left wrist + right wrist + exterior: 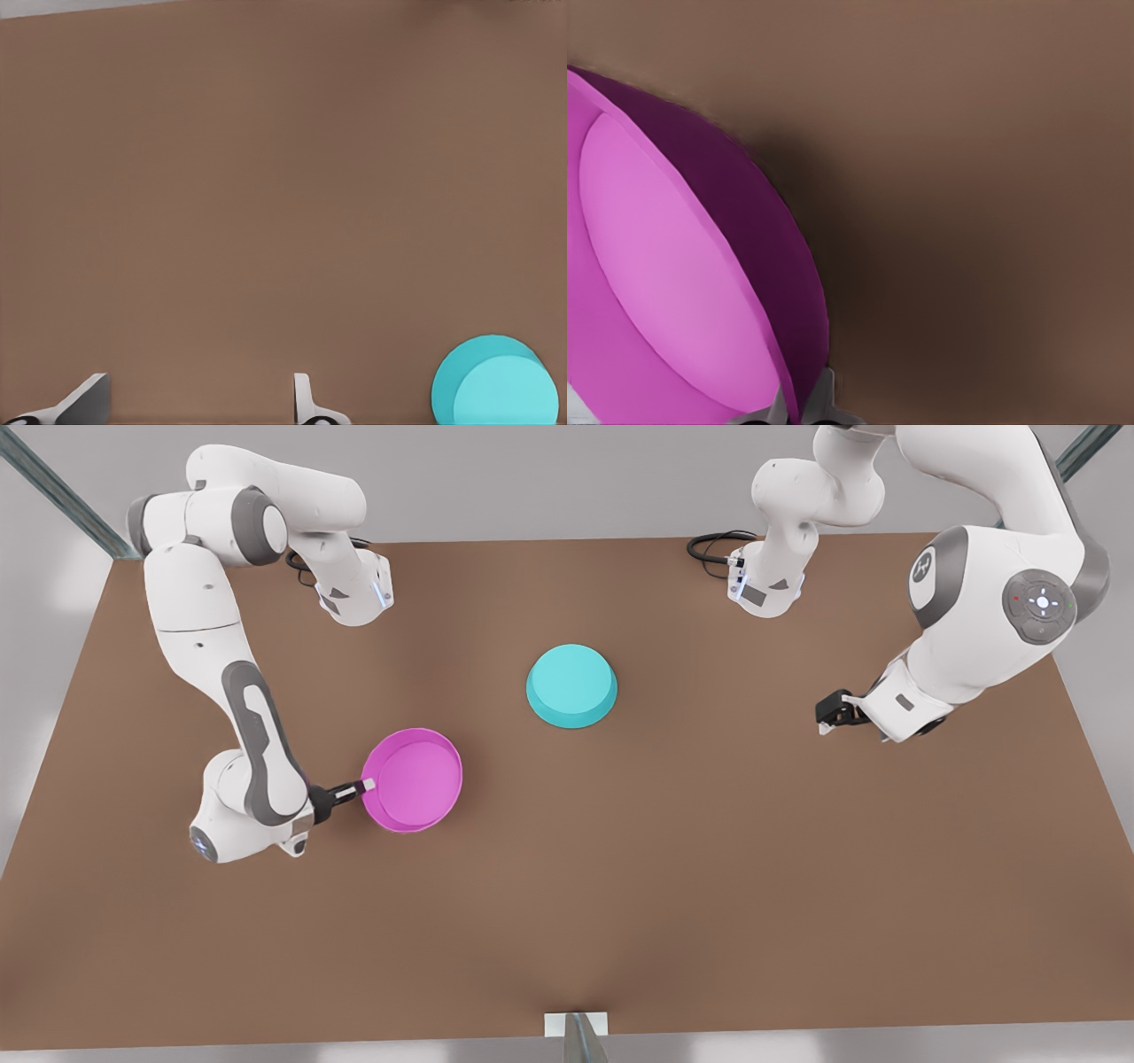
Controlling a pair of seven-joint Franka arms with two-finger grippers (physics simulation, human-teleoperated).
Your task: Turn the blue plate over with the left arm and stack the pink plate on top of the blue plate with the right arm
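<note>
The blue plate (571, 685) sits upside down near the middle of the tabletop (673, 886), its flat base facing up and its rim against the surface. In my left wrist view it (496, 382) lies off to one side, with bare brown tabletop (266, 195) around it.

The pink plate (414, 779) is toward the front view's left of the blue plate, well apart from it, open side up so I can see its lighter inside. My right tool (367, 786) is at its rim on the side away from the blue plate, narrow and clamped on the wall. In the right wrist view the pink plate (673, 292) appears tilted against the tabletop (974, 177), and one finger (822, 394) presses the outside of the rim while the other is on the inside.

My left tool (826, 717) hangs over the tabletop at the front view's right, well away from both plates. Its fingers (306, 400) are spread wide in the left wrist view, with nothing between them.
</note>
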